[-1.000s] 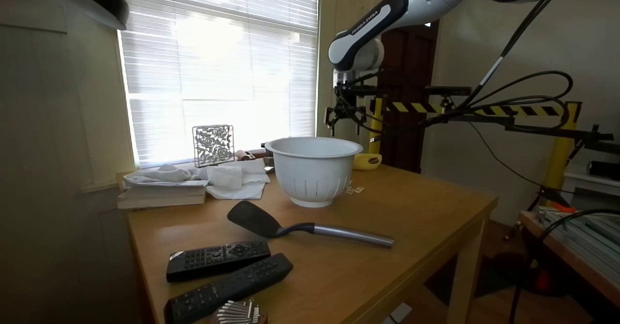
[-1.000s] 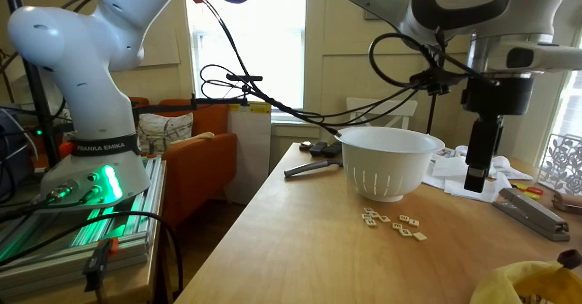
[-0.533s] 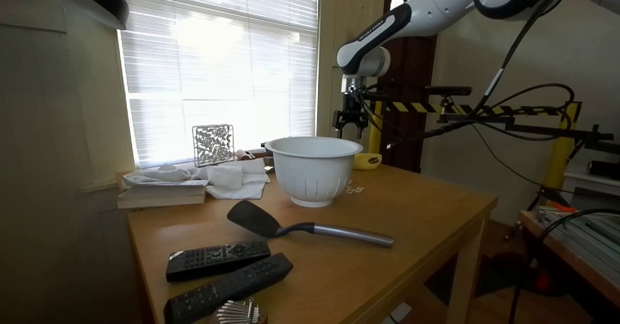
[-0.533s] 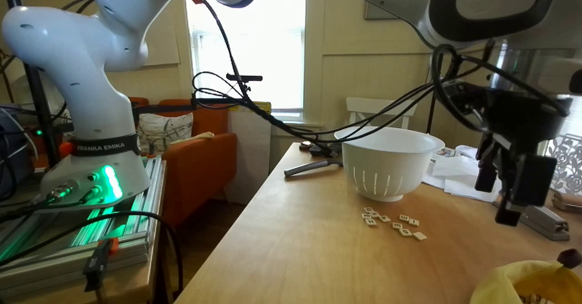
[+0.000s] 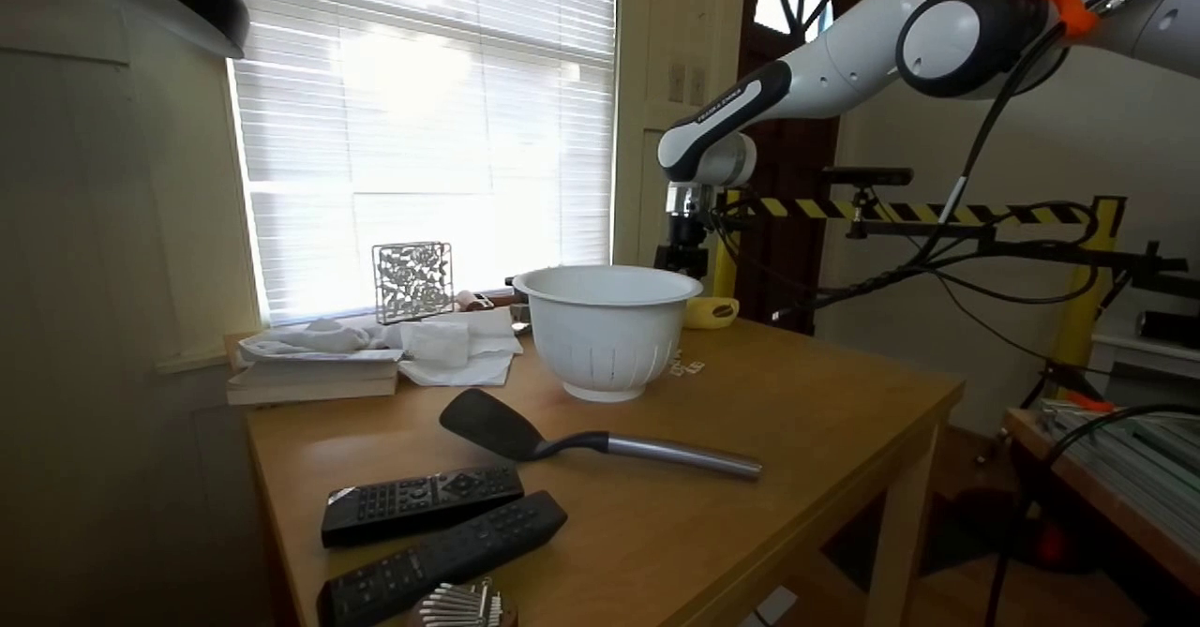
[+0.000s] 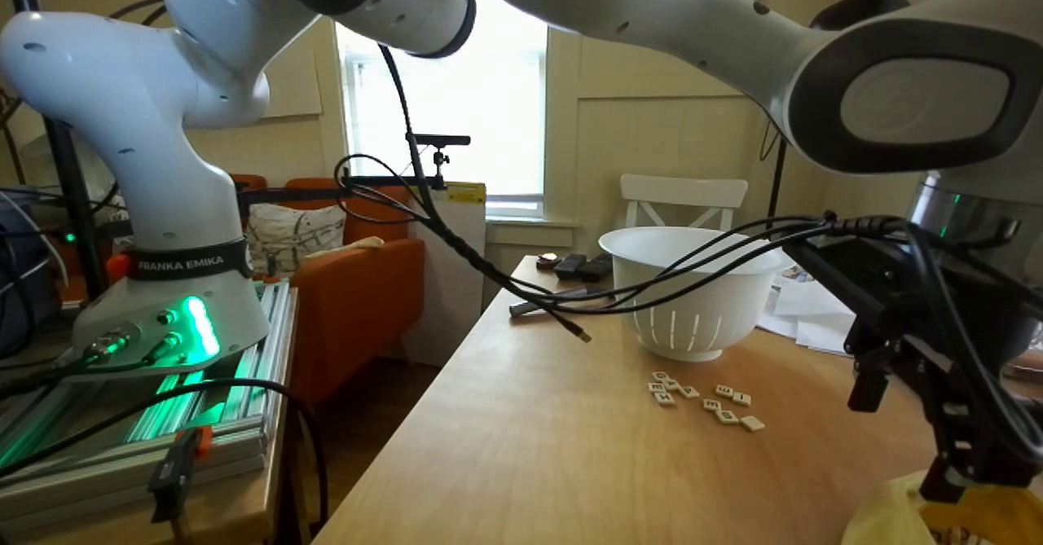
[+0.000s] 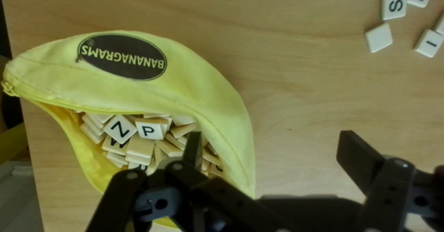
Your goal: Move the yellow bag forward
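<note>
The gripper (image 7: pixel 272 145) is spread wide, with one finger (image 7: pixel 191 152) seen over the unzipped yellow Bananagrams bag (image 7: pixel 184 83) on the table (image 7: pixel 305 72); whether contact is made cannot be told. Inside the bag, letter tiles (image 7: pixel 140 147) are gathered.

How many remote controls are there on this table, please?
2. In an exterior view, the first remote, black, lies close to the spatula; the second remote, also black, lies beside it, lower in the picture. Others may be hidden, for example inside the white bowl.
</note>
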{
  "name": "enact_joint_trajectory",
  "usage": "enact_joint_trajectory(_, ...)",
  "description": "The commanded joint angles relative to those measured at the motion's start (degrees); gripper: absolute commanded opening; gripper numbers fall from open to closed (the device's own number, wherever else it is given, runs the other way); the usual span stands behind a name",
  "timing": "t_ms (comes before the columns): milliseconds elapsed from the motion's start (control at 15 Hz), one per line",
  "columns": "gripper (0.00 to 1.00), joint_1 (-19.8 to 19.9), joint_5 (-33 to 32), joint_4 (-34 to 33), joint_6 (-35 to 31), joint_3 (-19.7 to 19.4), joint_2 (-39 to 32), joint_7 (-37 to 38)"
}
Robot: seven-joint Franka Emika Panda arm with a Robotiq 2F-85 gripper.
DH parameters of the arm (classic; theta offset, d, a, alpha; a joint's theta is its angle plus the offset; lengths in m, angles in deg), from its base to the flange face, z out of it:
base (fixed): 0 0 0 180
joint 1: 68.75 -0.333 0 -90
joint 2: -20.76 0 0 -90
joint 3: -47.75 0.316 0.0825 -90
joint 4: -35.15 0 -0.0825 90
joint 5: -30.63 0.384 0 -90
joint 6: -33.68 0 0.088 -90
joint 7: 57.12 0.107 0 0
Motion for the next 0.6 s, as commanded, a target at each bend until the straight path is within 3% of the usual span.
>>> enact_joint_trajectory(0,1.00,-0.1,-0.3,-0.1,-0.1,0.0,-0.3,-0.7)
enact_joint_trajectory(467,1.00,0.1,-1.8,-1.7,1.0,-0.3,-2.0,-6.4)
enact_joint_trajectory(533,0.75,0.1,-1.8,-1.7,1.0,-0.4,-2.3,-7.1)
